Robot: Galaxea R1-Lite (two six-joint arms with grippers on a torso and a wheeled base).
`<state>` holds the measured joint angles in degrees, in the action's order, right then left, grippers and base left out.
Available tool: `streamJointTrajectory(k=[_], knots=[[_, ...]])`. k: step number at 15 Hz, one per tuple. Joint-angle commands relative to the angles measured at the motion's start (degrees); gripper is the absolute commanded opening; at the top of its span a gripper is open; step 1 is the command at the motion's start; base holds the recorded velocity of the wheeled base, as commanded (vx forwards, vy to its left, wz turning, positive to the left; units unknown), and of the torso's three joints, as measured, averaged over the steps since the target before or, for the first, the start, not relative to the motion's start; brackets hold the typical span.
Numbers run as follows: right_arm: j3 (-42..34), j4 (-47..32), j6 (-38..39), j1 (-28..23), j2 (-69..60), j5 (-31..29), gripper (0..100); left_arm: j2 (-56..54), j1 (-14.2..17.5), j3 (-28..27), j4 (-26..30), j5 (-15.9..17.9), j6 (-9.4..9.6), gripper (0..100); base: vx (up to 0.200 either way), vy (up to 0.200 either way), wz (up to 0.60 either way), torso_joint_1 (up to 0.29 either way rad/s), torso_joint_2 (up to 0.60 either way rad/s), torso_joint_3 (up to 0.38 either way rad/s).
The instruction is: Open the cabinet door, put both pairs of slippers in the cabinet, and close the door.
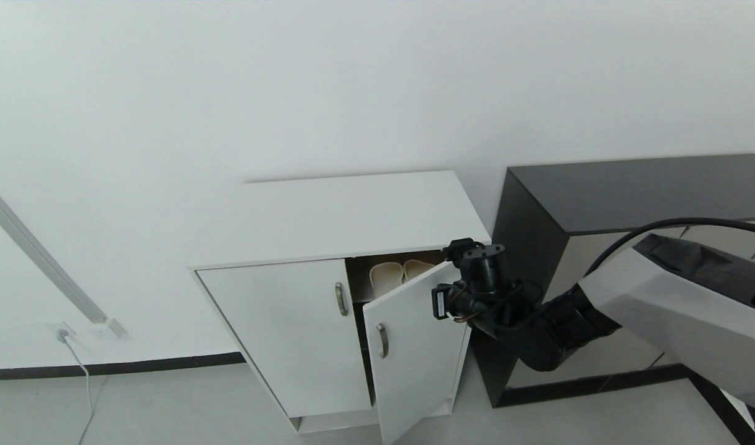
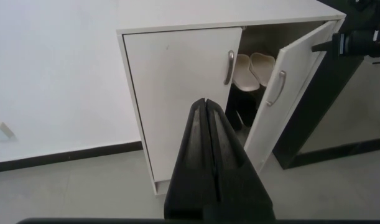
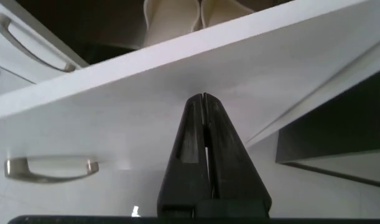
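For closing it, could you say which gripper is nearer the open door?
Right: the right gripper sits at the open door; the left gripper hangs well back.

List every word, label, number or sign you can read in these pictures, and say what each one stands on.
None: no text can be read in any view.
The white cabinet, its open door, the slippers inside and the dark cabinet beside it bear no print.
The wall socket is too small to show any marking.
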<state>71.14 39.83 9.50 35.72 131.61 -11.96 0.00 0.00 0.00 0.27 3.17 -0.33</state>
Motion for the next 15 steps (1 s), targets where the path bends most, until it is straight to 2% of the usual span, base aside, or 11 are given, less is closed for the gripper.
streamJointTrajectory(k=[1,8,15], knots=[[1.8,-0.1,0.0,-0.4,1.5,0.0,0,0.0,0.0,0.0,0.0,0.0,-0.02,0,0.000,0.000,0.00,0.000,0.00,0.000],[7.6,-0.1,0.0,-2.2,5.9,0.1,0,0.1,0.0,0.0,0.0,0.0,-0.02,0,0.000,0.000,0.00,0.000,0.00,0.000],[13.8,-4.8,0.0,-3.5,7.5,0.1,0,0.0,0.0,0.0,-0.1,0.0,-0.02,0,0.000,0.000,0.00,0.000,0.00,0.000]])
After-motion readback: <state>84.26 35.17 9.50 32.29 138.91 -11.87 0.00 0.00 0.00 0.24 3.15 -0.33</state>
